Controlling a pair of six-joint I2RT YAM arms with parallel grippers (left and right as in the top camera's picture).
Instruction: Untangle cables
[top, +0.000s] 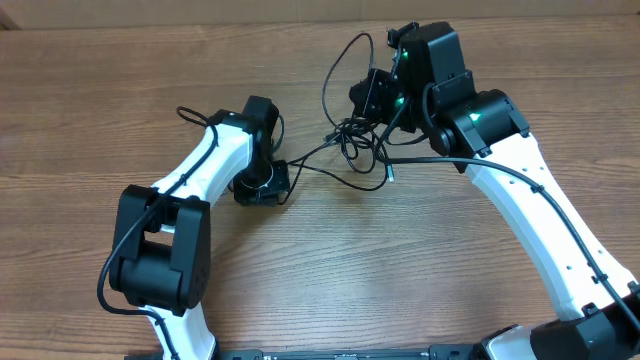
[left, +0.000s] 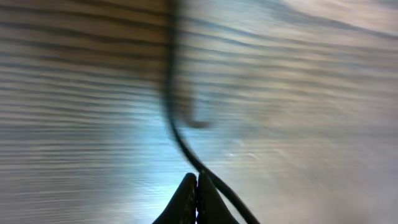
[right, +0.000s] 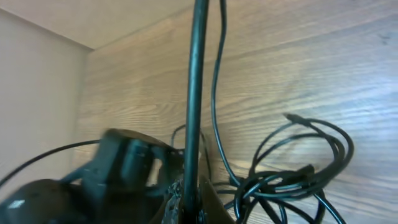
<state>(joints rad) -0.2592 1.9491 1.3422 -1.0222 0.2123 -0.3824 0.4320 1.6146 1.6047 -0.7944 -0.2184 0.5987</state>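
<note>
Toward the far edge of the bench (top: 120, 90), right of centre, the cables (top: 362, 140) lie in a tangled knot — the left hand (left: 196, 186) is pinched tight on one strand leading out of it, the right hand (right: 188, 196) clamped on another at its far side.

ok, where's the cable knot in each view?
Overhead: cable knot upper centre, between the two arms.
Left wrist: knot not in view; only one strand running up from the shut fingers.
Right wrist: knot lower right, beside a second strand rising from bottom centre.
Shared landmark: the wood-grain table, in all three.
</note>
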